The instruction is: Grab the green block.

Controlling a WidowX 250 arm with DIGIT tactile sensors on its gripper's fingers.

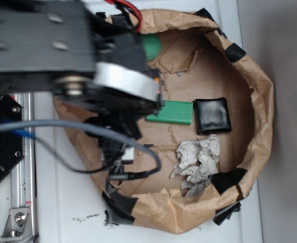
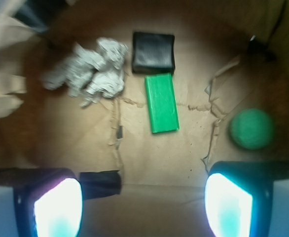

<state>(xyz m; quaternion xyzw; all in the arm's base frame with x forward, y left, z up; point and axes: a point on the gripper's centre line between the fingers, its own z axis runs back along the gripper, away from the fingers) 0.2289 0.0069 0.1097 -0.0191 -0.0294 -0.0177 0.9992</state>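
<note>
The green block (image 2: 162, 102) is a flat bright green bar lying on the brown paper floor, one short end almost touching the black square pad (image 2: 154, 52). In the exterior view the green block (image 1: 173, 112) lies left of the black pad (image 1: 212, 116), partly under the arm. My gripper (image 2: 143, 205) is open and empty, well above the floor, with the block ahead of the jaws and between their lines. The glowing pads (image 2: 59, 207) frame bare paper. In the exterior view the fingers are hidden by the arm.
A crumpled grey paper wad (image 2: 90, 71) lies left of the pad. A round green ball (image 2: 252, 129) sits right of the block. The brown paper wall (image 1: 262, 106), patched with black tape, rings everything. A tape strip (image 2: 101, 182) is near the left pad.
</note>
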